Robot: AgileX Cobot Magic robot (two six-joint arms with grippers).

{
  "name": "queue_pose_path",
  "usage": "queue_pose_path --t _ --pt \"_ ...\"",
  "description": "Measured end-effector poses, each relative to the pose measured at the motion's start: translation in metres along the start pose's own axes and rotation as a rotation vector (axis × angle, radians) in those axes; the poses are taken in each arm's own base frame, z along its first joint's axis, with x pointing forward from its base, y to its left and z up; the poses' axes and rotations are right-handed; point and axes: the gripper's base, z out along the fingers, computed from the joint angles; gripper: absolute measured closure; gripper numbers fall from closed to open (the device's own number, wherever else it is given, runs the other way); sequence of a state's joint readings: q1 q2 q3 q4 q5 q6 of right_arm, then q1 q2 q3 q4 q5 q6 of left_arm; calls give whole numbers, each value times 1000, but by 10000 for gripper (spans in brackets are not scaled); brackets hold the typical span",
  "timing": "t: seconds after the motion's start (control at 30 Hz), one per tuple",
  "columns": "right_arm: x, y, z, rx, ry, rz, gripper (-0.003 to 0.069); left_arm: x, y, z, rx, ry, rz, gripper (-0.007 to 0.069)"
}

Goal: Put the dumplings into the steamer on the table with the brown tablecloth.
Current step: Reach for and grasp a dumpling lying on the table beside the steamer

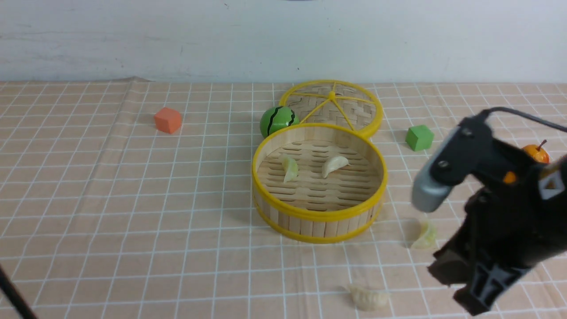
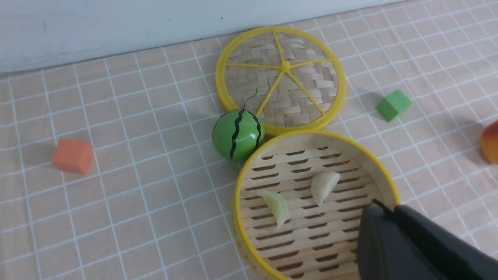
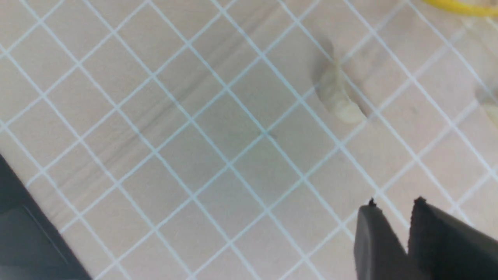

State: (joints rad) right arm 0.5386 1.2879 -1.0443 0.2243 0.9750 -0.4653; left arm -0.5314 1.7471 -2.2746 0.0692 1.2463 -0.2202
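Note:
The steamer (image 1: pixel 319 221) stands mid-table on the brown tablecloth (image 1: pixel 133 199), with two dumplings inside: a greenish one (image 1: pixel 290 168) and a cream one (image 1: pixel 334 165). Two more lie on the cloth to its front right: a greenish one (image 1: pixel 425 235) and a cream one (image 1: pixel 367 297). My right gripper (image 1: pixel 460 288) hovers just right of these; in the right wrist view it (image 3: pixel 395 204) is slightly open and empty, with the cream dumpling (image 3: pixel 338 97) apart from it. My left gripper (image 2: pixel 383 210) is shut and empty, over the steamer (image 2: pixel 249 175) and its two dumplings (image 2: pixel 277 206) (image 2: pixel 323 186).
The flat woven lid (image 1: pixel 332 106) lies behind the steamer, with a green watermelon ball (image 1: pixel 277 120) against both. An orange cube (image 1: pixel 168 119) sits at the far left, a green cube (image 1: pixel 419 137) and a small orange fruit (image 1: pixel 536 153) at the right. A white wall bounds the far edge.

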Motion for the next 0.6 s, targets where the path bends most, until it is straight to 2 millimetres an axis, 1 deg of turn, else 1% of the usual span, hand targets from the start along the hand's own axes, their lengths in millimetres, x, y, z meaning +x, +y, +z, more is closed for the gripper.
queue_pose_path --t 0.03,0.1,0.13,0.17,0.2,0.23,0.27,0.3,0.33,0.37,0.43,0.5,0.53,0.57,0.6 --pt "-5 1 13 -8 11 -44 444 3 0 -10 13 2 7 638" --pt "-10 1 29 -20 26 -83 381 10 1 -17 24 21 16 638" --pt "-13 0 43 -28 42 -104 337 16 1 -20 28 40 22 638" --pt "-15 -1 57 -33 61 -116 277 27 3 -21 26 77 26 638" --pt "-16 -3 66 -33 72 -118 253 33 4 -22 23 97 28 638" --pt "-16 -3 66 -31 73 -120 245 35 5 -23 23 103 28 638" --pt "-17 -9 88 -20 99 -130 183 49 8 -28 17 141 30 638" --pt "-17 -11 95 -14 108 -135 162 58 9 -25 11 172 32 638" --pt "-17 -14 106 -9 123 -139 146 66 11 -29 7 190 32 638" --pt "-16 -17 118 -4 143 -147 130 82 14 -28 -1 236 35 638" --pt "-16 -20 133 -2 174 -158 125 101 19 -32 -10 283 37 638" --pt "-13 -23 148 -6 213 -169 139 123 23 -39 -18 323 38 638" --pt "-13 -25 152 -3 226 -178 152 129 25 -44 -18 325 38 638" --pt "-12 -25 156 -3 235 -182 160 135 26 -45 -21 340 39 638" --pt "-11 -28 163 0 258 -196 217 151 30 -53 -24 355 39 638"
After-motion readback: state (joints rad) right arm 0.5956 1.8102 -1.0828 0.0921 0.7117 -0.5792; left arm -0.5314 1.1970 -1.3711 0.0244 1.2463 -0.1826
